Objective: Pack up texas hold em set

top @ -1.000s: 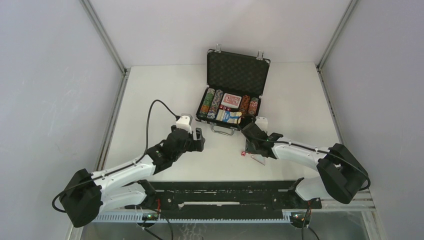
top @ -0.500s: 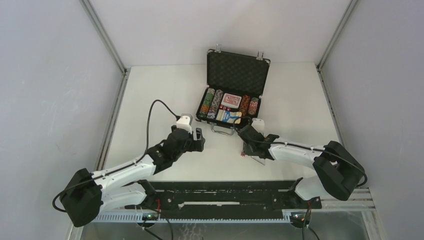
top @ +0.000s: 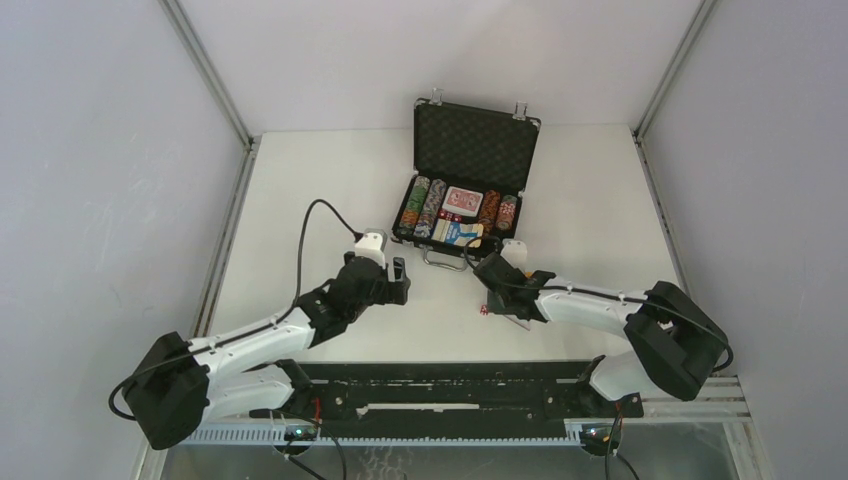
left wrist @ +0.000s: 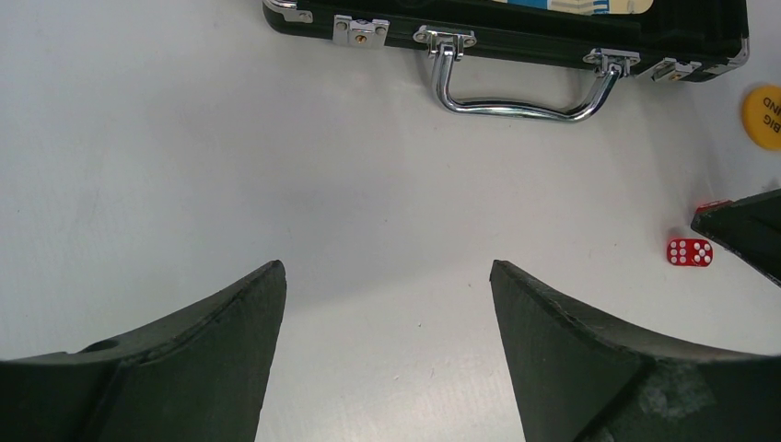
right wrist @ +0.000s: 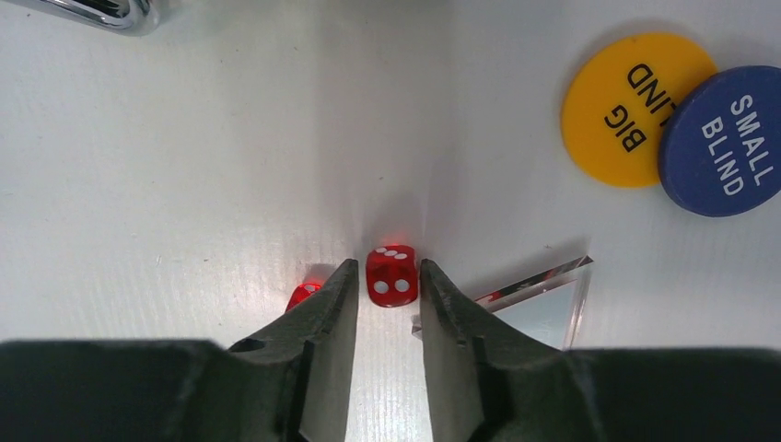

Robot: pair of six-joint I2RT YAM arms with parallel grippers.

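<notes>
Straddling a red die, right hand, second die and triangle flanking

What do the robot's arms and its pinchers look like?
The left arm and right arm are white tubes with chunky black joints. A thin black cable loops off the left one. Each wrist carries a small white block. The fingers are matte black, curved and pointed.

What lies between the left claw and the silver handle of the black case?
Nothing. The left wrist view shows only bare white table between the open left claw and the handle; the red die lies off to the side.
</notes>
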